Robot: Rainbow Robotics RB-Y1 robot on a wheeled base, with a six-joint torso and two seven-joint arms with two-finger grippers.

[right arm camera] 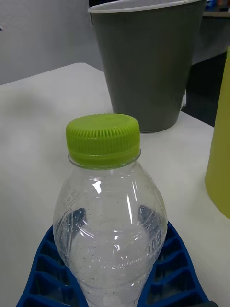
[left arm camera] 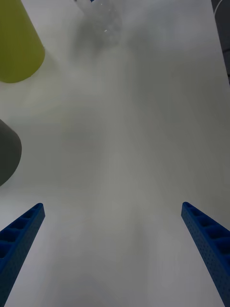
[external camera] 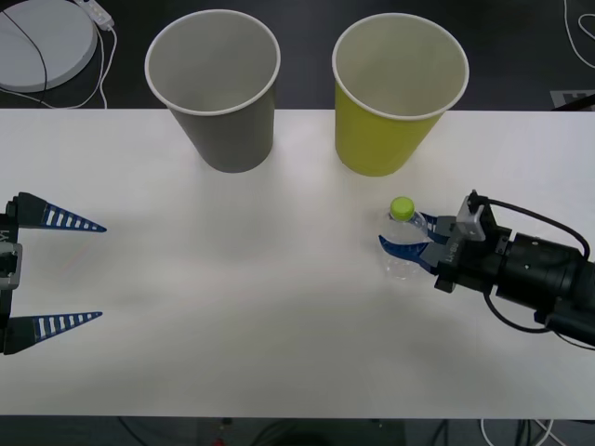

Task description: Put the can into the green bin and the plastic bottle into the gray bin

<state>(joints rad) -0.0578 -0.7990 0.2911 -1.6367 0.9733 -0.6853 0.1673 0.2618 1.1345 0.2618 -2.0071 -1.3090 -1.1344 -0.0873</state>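
Front view runs, from left to right, past the left gripper [external camera: 56, 271] waiting at the left edge of the white table [external camera: 232, 307] with its blue fingers spread wide and nothing between them, then the gray bin [external camera: 221, 93] at the far side left of centre, then the green bin [external camera: 390, 98] beside it on the right. Near the green bin and nearer the robot stands the plastic bottle [external camera: 403, 243], upright on the table, with the right gripper [external camera: 409, 247] closed around its middle from the right. In the right wrist view the blue fingers [right arm camera: 170, 268] hug the clear ribbed wall below the lime-green cap [right arm camera: 103, 139].

The step appears to be lifting the bottle toward the gray bin. Since the thin plastic probably yields, a firm but not crushing hold seems wise. The lift should clear the green bin's rim on the way left, and release should come only once the bottle hangs over the gray bin's mouth.
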